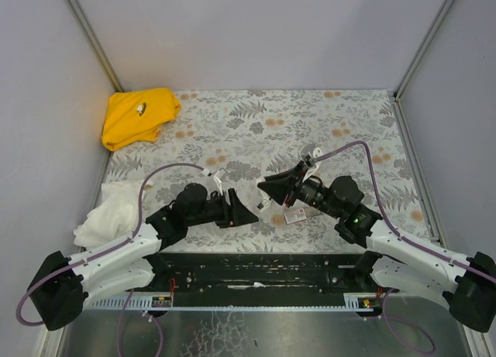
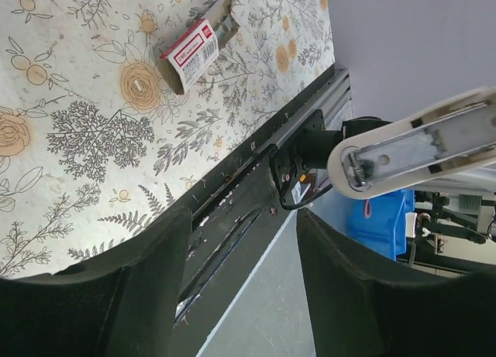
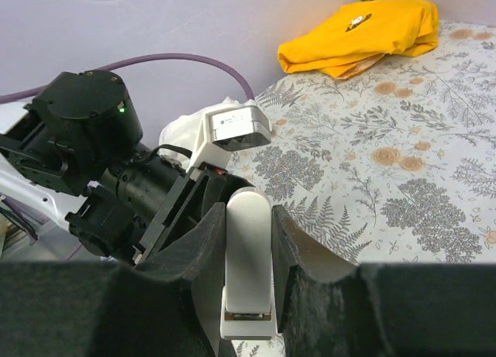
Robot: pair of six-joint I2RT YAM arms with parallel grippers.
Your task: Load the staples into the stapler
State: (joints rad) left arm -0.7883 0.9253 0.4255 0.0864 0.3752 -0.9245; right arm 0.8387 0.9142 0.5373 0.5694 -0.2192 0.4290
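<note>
R tool [image 3: 248, 217] is clamped on the stapler [image 3: 248, 272]. The pale body stands upright betw. the two dark pads, its lower end w/ a dark slot showing just below them. It's held off the counter [image 1: 349, 140], over the near-middle part of the floral sheet.

L tool [image 2: 244, 241] has its fingers apart w/ nothing betw. them. It points at the R tool, and in the top view the two tips sit near each other but not touching. From the L wrist cam the stapler [image 2: 411, 148] shows as a whitish bar w/ a grey metal channel along it. It's up and to one side of the L fingers, not betw. them.

Staple box [image 2: 194, 51], red-and-white label, lies flat on the counter close beside the R tool, w/ the grey inner tray [image 2: 222, 28] slid partly out one end. The staples themselves are too small to make out, so can't tell if a strip is in the tray.

Yellow cloth [image 1: 139, 117] is bunched at the far L corner. White cloth [image 1: 108, 214] is crumpled at the L edge by the L arm.
</note>
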